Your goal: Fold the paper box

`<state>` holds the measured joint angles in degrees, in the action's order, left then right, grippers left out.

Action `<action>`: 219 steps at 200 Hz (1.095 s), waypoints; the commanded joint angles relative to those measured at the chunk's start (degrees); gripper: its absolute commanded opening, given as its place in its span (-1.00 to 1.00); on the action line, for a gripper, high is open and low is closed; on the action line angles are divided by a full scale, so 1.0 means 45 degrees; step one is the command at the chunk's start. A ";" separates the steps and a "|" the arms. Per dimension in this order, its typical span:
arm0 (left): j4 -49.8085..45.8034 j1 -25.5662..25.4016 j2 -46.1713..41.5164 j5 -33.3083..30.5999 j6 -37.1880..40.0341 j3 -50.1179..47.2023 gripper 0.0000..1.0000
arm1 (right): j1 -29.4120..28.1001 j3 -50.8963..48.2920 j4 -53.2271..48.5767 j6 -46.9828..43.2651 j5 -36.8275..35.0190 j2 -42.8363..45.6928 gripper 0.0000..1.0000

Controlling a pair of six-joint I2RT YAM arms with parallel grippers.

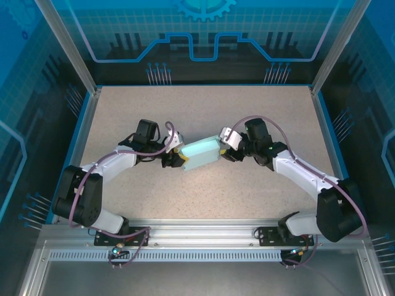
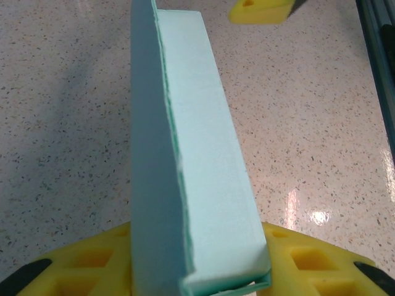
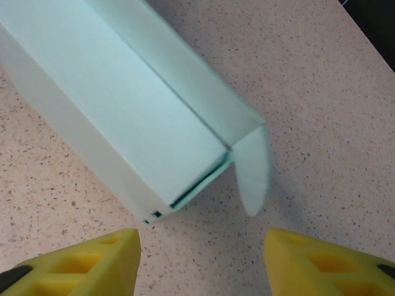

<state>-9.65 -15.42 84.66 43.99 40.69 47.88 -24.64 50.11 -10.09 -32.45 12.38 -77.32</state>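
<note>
Paper box (image 1: 200, 155) is lying long axis arm to arm, left gripper (image 1: 174, 160) clamping one end, right gripper (image 1: 226, 147), fingers apart, facing the loose flap (image 3: 252, 176) at the other.

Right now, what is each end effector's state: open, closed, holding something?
Left end effector: closed on the paper box.
Right end effector: open, holding nothing, just short of the box's end.

We bend both arms inward toward paper box (image 1: 200, 154): left gripper (image 1: 176, 158) clamps its left end, right gripper (image 1: 227, 140) sits just off right end, jaws apart.
</note>
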 commanded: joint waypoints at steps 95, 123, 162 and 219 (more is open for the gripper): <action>-0.1785 -0.0375 0.0437 -0.0242 0.1572 0.1000 -0.10 | 0.0416 0.4008 -0.4140 -0.1130 0.1370 -0.2300 -0.09; -0.1836 -0.0477 0.0557 -0.0352 0.1598 0.1094 -0.10 | 0.0397 0.4398 -0.4837 -0.1239 0.1533 -0.2715 -0.15; -0.1879 -0.0574 0.0684 -0.0478 0.1642 0.1144 -0.09 | 0.0399 0.4353 -0.4985 -0.1196 0.1623 -0.2920 -0.26; -0.1769 -0.0608 0.0652 -0.0540 0.1601 0.1124 -0.09 | 0.0384 0.4417 -0.5029 -0.0906 0.1661 -0.3301 -0.69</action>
<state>-16.91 -17.76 87.37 40.73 46.52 51.31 -23.20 68.34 -30.89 -37.17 18.48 -91.22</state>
